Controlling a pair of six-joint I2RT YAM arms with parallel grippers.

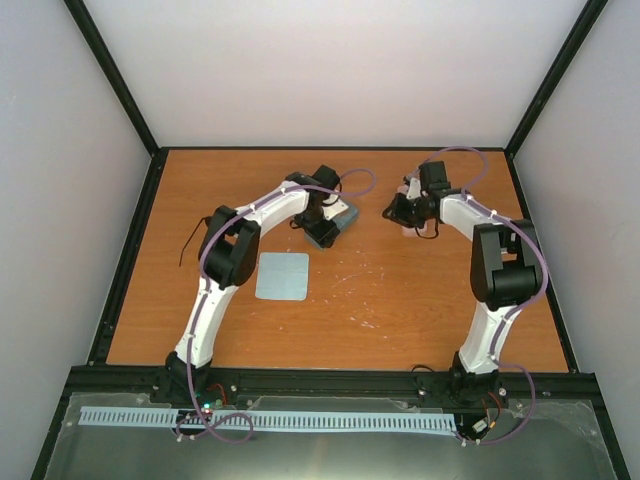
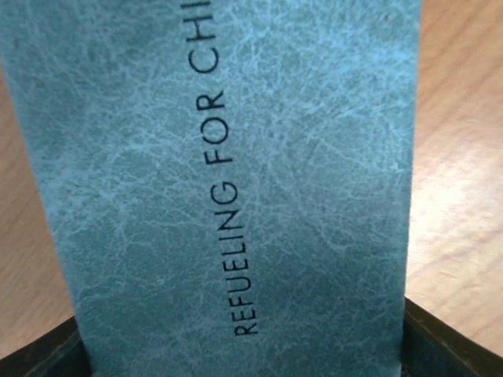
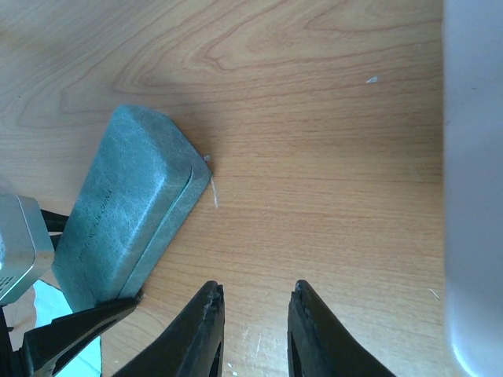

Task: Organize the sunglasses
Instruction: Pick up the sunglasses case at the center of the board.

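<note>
Sunglasses: none visible. Blue-grey case (image 3: 126, 212) straddled by left gripper (image 1: 321, 232), hold uncertain; centre jaws before squeezing. Right gripper (image 3: 253, 314) slightly parted, empty.

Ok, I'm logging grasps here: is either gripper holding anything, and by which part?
The left gripper straddles the blue-grey case across its width near one end; whether it grips cannot be told. The right gripper holds nothing.

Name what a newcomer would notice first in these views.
The blue-grey case fills the left wrist view, printed "REFUELING FOR CHI", with the left gripper straddling it at the far middle of the table. A square light-blue cloth lies flat beside the left arm. The right gripper, jaws slightly apart and empty, hovers over bare wood right of the case.
</note>
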